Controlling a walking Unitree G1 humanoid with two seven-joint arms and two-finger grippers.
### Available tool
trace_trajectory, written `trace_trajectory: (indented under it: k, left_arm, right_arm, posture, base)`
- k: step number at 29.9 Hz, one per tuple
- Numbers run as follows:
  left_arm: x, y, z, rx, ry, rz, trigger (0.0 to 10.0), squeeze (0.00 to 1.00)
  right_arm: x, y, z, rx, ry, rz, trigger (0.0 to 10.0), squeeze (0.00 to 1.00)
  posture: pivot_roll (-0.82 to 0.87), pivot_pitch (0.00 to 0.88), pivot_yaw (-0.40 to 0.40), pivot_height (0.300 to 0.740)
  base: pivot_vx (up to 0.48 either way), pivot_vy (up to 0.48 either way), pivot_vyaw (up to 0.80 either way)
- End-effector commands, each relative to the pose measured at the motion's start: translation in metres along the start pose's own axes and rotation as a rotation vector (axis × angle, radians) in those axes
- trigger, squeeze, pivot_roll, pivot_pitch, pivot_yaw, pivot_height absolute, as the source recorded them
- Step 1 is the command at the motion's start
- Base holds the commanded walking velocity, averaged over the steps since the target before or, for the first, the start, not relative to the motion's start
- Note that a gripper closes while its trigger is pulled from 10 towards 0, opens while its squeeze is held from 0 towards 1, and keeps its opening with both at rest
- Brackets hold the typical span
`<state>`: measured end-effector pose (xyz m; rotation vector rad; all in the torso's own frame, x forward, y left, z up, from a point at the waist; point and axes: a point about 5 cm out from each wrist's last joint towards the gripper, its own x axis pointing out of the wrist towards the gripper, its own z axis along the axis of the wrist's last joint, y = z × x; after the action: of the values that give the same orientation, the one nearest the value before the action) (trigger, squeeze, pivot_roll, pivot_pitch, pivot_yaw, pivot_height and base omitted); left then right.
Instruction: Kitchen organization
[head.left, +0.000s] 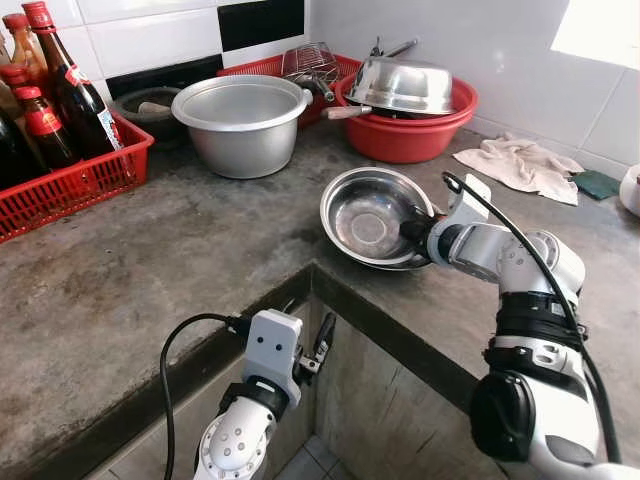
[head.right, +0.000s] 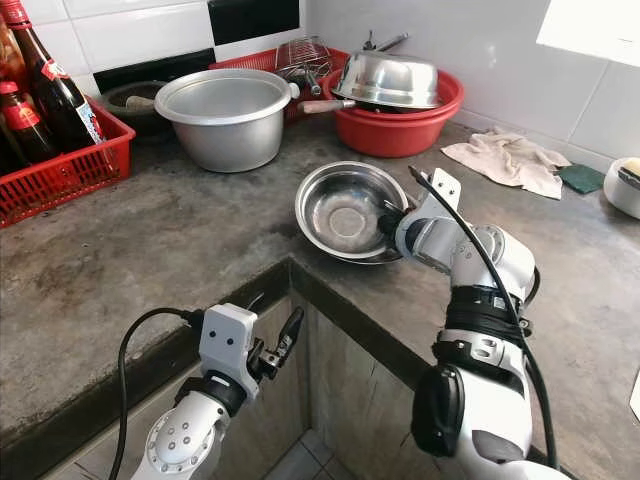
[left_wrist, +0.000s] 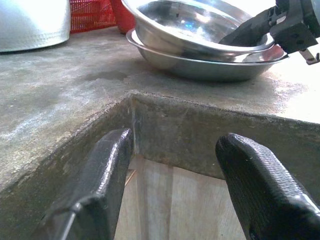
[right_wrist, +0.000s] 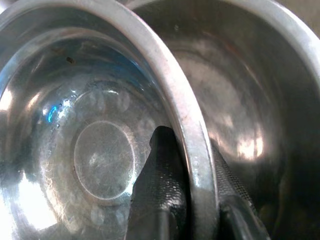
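Two nested steel bowls sit near the counter's inner corner. The upper steel bowl (head.left: 368, 218) is tilted inside the lower steel bowl (left_wrist: 210, 70). My right gripper (head.left: 415, 232) is shut on the upper bowl's near rim (right_wrist: 192, 150), one finger (right_wrist: 160, 175) inside and one outside. My left gripper (head.left: 315, 350) hangs open below the counter edge, in front of the corner, holding nothing; its fingers (left_wrist: 100, 185) frame the concrete edge in the left wrist view.
A large aluminium pot (head.left: 242, 122) stands at the back. A red basin (head.left: 410, 132) holds an upturned steel bowl (head.left: 402, 84). A red crate of bottles (head.left: 60, 175) sits far left. A cloth (head.left: 520, 165) lies at right, on the grey counter (head.left: 150, 270).
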<state>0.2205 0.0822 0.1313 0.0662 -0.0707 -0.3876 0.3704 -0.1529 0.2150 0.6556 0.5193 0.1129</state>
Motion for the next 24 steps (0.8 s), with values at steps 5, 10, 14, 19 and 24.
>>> trace_trajectory:
  k: [5, 10, 14, 19, 24]
  left_arm:
    - [0.0, 0.0, -0.001, 0.008, 0.007, -0.008, 10.0, 0.0]
    - [0.0, 0.0, 0.0, 0.013, 0.001, -0.005, 10.0, 0.0]
    - [0.0, 0.001, 0.001, 0.017, -0.013, -0.006, 10.0, 0.0]
    - [0.0, 0.001, 0.003, 0.018, -0.026, -0.001, 10.0, 0.0]
    - [-0.001, 0.002, 0.005, 0.023, -0.043, 0.009, 10.0, 0.0]
  right_arm:
    - [0.0, -0.007, -0.009, 0.162, -0.054, 0.001, 0.0, 0.0]
    - [-0.013, 0.002, -0.007, 0.187, -0.246, 0.085, 0.0, 0.0]
    - [-0.03, 0.016, -0.015, -0.08, -0.422, 0.095, 0.0, 0.0]
    - [-0.05, 0.031, -0.025, -0.372, -0.611, 0.1, 0.0, 0.0]
    - [-0.064, 0.032, -0.034, -0.536, -0.748, 0.069, 0.0, 0.0]
  posture:
    - [0.06, 0.073, -0.054, 0.74]
    - [0.06, 0.074, -0.051, 0.74]
    - [0.06, 0.073, -0.046, 0.74]
    - [0.06, 0.073, -0.045, 0.74]
    - [0.05, 0.068, -0.041, 0.74]
  base:
    - [0.0, 0.0, 0.0]
    - [0.0, 0.0, 0.0]
    - [0.0, 0.0, 0.0]
    - [0.0, 0.0, 0.0]
    - [0.0, 0.0, 0.0]
